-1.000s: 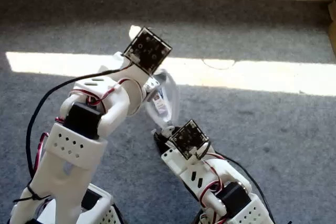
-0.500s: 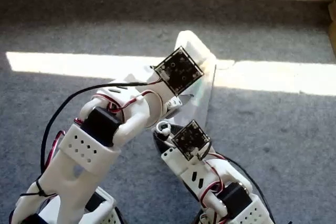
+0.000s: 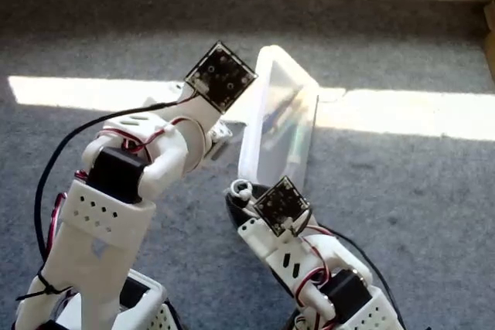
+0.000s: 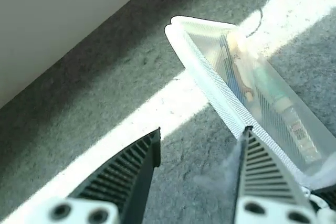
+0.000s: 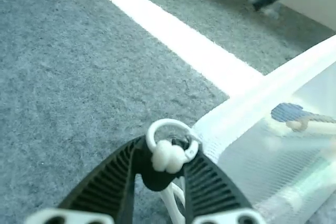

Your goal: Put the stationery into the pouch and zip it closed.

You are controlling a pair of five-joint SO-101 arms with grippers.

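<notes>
Probably best to pull straight with the right gripper (image 5: 166, 165), clamped on the white ring (image 5: 168, 122) at the near end of the pouch (image 3: 278, 117), and pin the limp, see-through mesh with the left gripper (image 4: 200, 131), spread wide beside it. Held up long and tilted over the middle of the carpet (image 3: 402, 214), pens (image 4: 273, 95) inside.
</notes>
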